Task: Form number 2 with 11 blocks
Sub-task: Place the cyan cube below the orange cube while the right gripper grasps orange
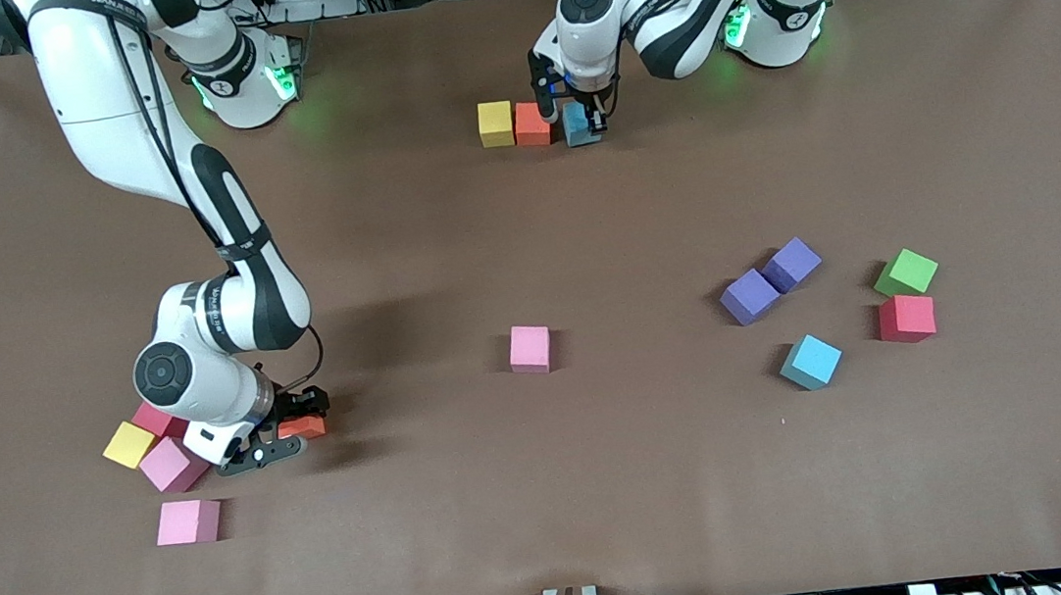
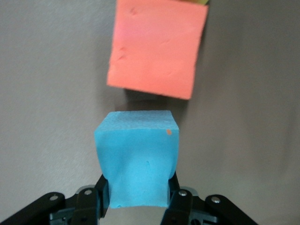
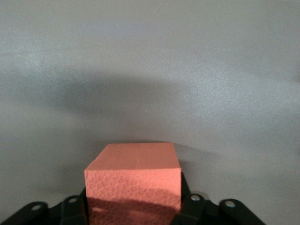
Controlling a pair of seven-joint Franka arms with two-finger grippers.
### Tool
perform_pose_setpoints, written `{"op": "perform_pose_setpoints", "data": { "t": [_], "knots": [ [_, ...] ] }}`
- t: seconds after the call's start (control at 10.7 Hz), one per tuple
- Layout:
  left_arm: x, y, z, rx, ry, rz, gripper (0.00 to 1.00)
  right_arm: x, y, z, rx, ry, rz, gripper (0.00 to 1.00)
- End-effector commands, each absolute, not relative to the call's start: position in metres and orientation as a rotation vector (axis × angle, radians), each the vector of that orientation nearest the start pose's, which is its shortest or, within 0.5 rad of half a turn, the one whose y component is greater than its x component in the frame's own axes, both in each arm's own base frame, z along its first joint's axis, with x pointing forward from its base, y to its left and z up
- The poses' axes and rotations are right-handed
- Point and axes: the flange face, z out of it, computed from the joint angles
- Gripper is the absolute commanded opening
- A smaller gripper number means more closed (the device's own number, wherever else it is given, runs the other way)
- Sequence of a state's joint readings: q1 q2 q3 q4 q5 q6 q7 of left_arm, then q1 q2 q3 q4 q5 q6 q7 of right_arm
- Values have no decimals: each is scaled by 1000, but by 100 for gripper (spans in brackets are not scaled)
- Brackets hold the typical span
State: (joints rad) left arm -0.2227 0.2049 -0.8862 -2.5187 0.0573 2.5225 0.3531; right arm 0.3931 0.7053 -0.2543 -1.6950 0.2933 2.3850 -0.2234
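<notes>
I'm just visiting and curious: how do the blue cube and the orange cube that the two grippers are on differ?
The blue cube, squeezed in the left gripper, sits at the end of a row beside another orange cube and a yellow one, near the robots' bases. The orange cube, between the right gripper's fingers, lies nearer the front camera by a pink and yellow cluster. Both look alike in size.

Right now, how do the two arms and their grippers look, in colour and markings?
Both arms are glossy white with black joint bands and round black caps. Green lights glow at their bases. A black cable runs along the right arm. The left gripper and the right gripper are black, with small silver screws near the jaws.
</notes>
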Motion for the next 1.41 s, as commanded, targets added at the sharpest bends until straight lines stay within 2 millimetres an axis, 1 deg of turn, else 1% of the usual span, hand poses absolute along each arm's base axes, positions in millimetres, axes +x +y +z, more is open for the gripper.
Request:
{"op": "perform_pose_setpoints", "data": {
  "t": [0.0,0.28,0.47,0.56,0.66,0.84,1.03,1.22,1.31],
  "knots": [
    [172,-425,225,-2364,2189,216,2,675,120,213,-3050,-344,-78,15],
    [170,-426,224,-2365,2189,219,2,681,130,233,-3036,-347,-99,12],
    [168,-430,224,-2361,2204,219,4,683,136,239,-3034,-317,-112,12],
    [168,-430,223,-2366,2204,228,8,683,144,242,-3032,-305,-114,12],
    [169,-432,223,-2354,2218,227,15,682,153,251,-3028,-278,-110,12],
    [174,-435,218,-2280,2274,207,16,680,176,262,-3024,-210,-63,12],
    [174,-435,216,-2242,2298,198,16,676,193,271,-3019,-160,-67,12],
    [179,-432,212,-2232,2296,203,15,665,212,287,-3011,-114,-18,12],
    [180,-431,210,-2226,2298,207,16,661,217,299,-3005,-78,-8,12]
  ]
}}
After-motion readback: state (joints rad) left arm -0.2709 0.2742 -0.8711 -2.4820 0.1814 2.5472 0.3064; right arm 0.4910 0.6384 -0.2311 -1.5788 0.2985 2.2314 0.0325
